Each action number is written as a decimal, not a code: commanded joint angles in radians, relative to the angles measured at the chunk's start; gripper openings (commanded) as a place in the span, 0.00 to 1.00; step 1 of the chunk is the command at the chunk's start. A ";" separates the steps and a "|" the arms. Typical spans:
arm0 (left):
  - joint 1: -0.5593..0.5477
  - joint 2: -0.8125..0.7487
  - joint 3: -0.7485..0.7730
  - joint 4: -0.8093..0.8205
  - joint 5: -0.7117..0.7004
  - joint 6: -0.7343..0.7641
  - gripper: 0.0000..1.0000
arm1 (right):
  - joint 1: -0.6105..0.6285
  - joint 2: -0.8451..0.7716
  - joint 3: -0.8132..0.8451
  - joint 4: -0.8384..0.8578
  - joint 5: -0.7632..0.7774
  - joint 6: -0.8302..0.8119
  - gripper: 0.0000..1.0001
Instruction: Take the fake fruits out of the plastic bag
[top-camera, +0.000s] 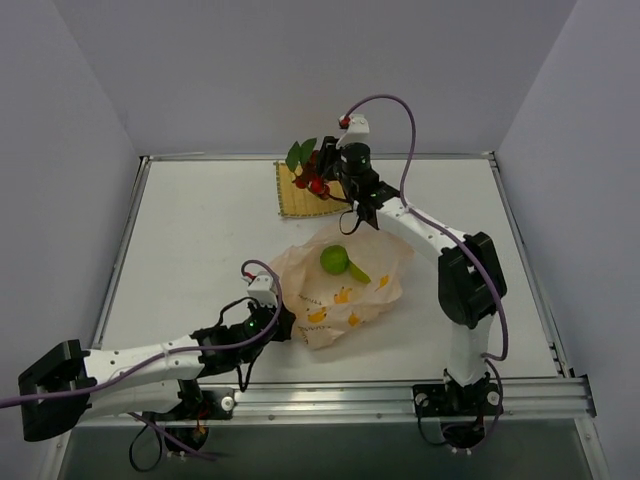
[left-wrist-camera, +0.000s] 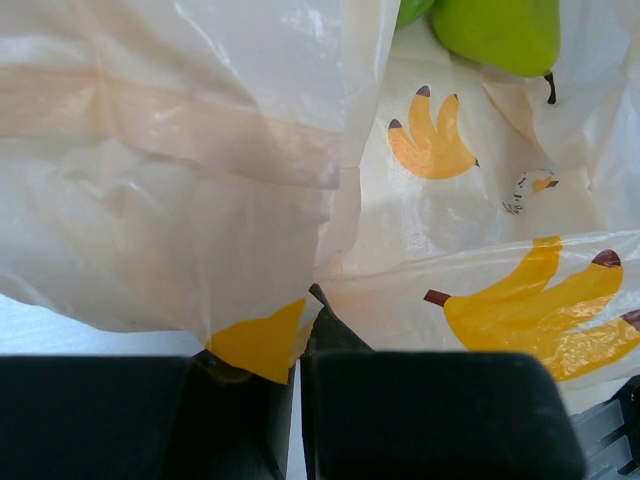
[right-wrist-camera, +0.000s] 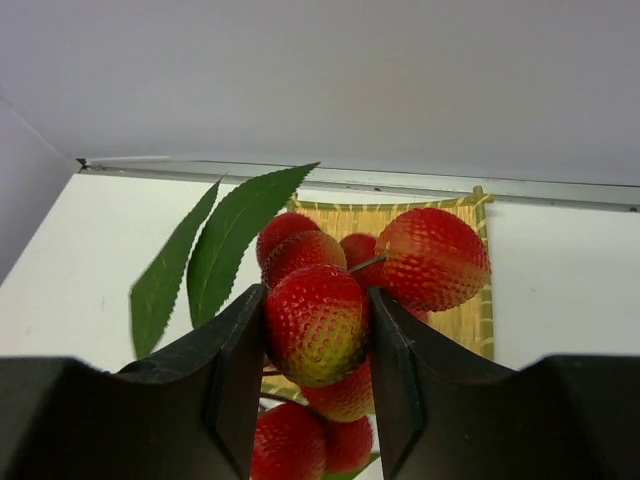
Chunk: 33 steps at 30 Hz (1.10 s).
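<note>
My right gripper (top-camera: 330, 178) is shut on the cluster of red berries (top-camera: 314, 181) with dark green leaves and holds it over the yellow woven mat (top-camera: 297, 202). In the right wrist view one berry (right-wrist-camera: 315, 324) sits pinched between my fingers. The pale peach plastic bag (top-camera: 340, 290) lies mid-table with the round lime-green fruit (top-camera: 334, 259) and the yellow-green pear (top-camera: 357, 272) at its open mouth. My left gripper (top-camera: 283, 322) is shut on the bag's near edge (left-wrist-camera: 262, 340). The pear (left-wrist-camera: 497, 33) shows at the top of the left wrist view.
The mat lies at the back of the white table, near the rear wall. White walls enclose the table on three sides. A metal rail (top-camera: 330, 398) runs along the near edge by the arm bases.
</note>
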 joint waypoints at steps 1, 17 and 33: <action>-0.002 -0.026 -0.007 0.036 -0.032 0.002 0.02 | -0.031 0.051 0.130 0.041 -0.066 -0.057 0.00; 0.000 -0.030 -0.033 -0.005 -0.068 -0.070 0.02 | -0.067 0.405 0.410 0.016 -0.249 -0.008 0.01; 0.000 0.056 -0.004 0.032 -0.058 -0.072 0.02 | -0.067 0.223 0.306 -0.053 -0.223 -0.020 0.93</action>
